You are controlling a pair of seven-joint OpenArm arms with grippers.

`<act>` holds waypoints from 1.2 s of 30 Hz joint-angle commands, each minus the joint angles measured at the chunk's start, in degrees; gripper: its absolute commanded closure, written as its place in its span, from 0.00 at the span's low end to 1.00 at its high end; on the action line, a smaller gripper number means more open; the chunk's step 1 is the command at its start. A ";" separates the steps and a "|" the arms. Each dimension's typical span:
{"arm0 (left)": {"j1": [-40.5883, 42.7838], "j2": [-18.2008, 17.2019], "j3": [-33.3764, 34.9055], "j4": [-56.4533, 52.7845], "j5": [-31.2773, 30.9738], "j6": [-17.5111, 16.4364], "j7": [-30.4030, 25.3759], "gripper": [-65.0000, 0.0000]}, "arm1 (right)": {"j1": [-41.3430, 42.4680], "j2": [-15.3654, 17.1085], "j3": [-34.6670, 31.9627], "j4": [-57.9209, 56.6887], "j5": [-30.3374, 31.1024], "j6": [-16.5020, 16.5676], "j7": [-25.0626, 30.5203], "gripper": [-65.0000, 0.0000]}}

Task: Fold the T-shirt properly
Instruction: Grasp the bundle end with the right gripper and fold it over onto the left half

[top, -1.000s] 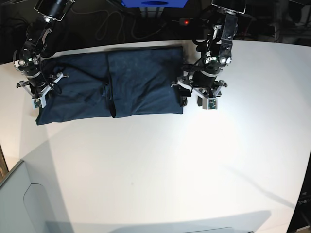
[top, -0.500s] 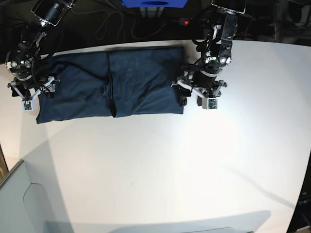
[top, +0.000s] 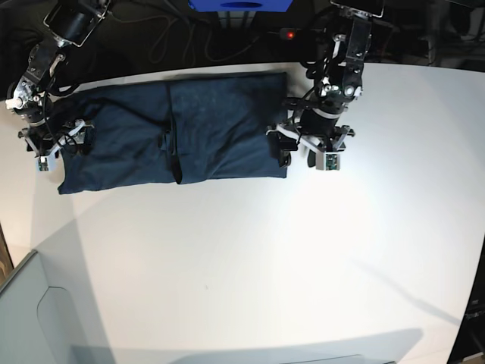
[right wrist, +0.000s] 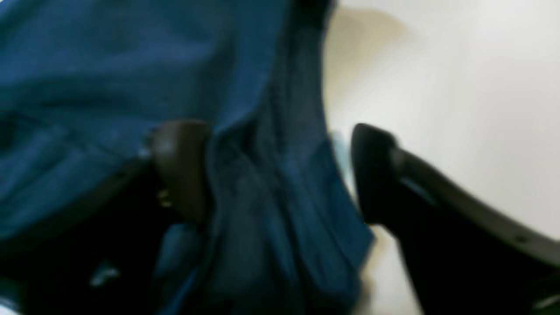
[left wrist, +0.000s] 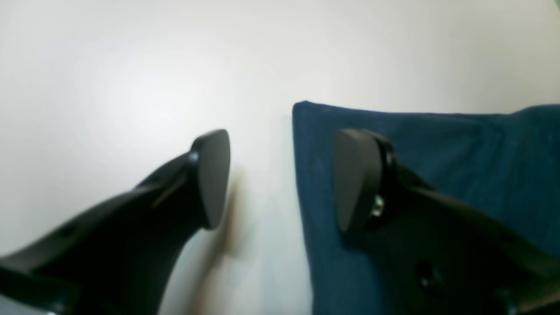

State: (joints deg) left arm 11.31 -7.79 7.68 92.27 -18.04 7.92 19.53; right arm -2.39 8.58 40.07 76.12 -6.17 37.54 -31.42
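While the T-shirt lay folded in a long band across the far side of the white table, both grippers stood open, gripping nothing: the left gripper straddled one end's edge, the right gripper the other end's bunched cloth.

I count one T-shirt across the upper left of the frame, two grippers, the left gripper and the right gripper, one table, and one blue box at top centre.
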 commanded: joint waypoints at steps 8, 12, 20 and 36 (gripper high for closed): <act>1.13 -0.08 -2.10 1.31 -0.20 -0.06 -1.46 0.44 | -0.11 -0.27 -0.73 -4.42 -3.19 2.46 -3.26 0.93; 1.13 -0.08 -3.33 1.05 -0.20 -0.06 -1.20 0.44 | 0.06 -0.27 -0.73 -4.07 -2.92 2.46 -3.09 0.99; 1.04 0.01 -3.42 0.43 -0.20 -0.14 -1.11 0.44 | -2.22 -2.73 -0.73 9.91 -2.84 2.46 -3.09 1.00; 0.60 0.28 -3.16 -2.64 -0.20 -0.14 -1.11 0.44 | -11.28 -10.73 -13.48 37.42 -2.92 2.46 -3.35 1.00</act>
State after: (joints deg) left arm 12.03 -7.57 4.54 89.25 -18.02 7.86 17.80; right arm -13.67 -2.39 26.44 112.64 -9.67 38.96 -35.79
